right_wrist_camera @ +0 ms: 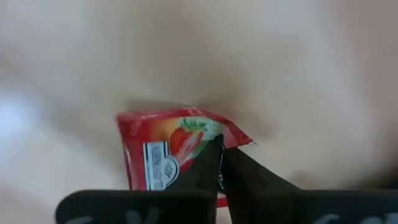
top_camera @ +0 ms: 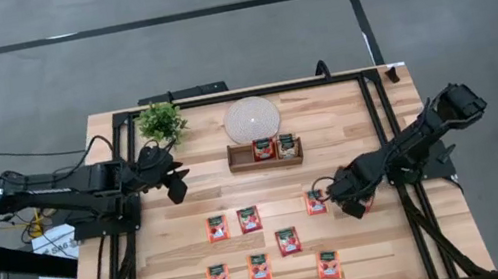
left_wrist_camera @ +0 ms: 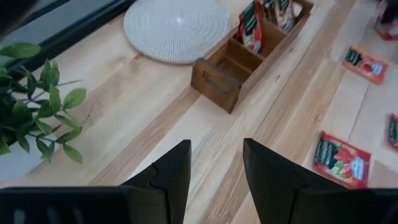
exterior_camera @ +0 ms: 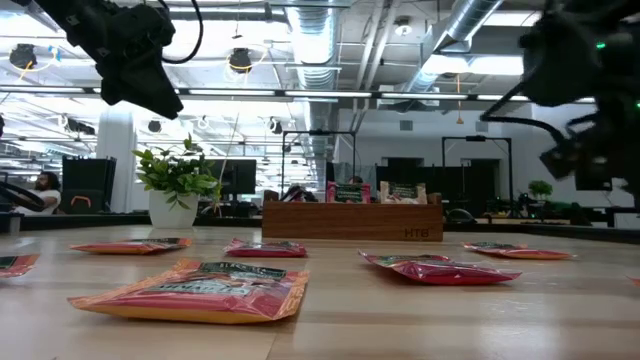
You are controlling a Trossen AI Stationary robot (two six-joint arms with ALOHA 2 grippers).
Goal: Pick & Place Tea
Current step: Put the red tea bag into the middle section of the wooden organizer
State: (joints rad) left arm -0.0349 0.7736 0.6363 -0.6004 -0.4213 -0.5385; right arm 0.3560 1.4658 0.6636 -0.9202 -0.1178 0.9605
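Note:
My right gripper (top_camera: 350, 208) is shut on a red tea packet (right_wrist_camera: 168, 155) over the right middle of the table, beside another packet (top_camera: 315, 202) that lies flat. Several more red tea packets (top_camera: 249, 218) lie flat on the near half of the table. A wooden box (top_camera: 265, 153) holds two packets standing upright. My left gripper (left_wrist_camera: 216, 155) is open and empty, above the table to the left of the box; it also shows in the high view (top_camera: 179, 185). My right gripper pinches the packet between its two fingers at one edge, near a corner (right_wrist_camera: 214, 144). The packet's barcode side faces the wrist camera and the packet sticks out past the fingertips. It looks lifted off the table.
A white round mat (top_camera: 252, 119) lies behind the box. A small potted plant (top_camera: 161, 124) stands at the far left, close to my left gripper. A black frame (top_camera: 379, 128) runs along the table's edges. Bare wood shows between the box and the packets.

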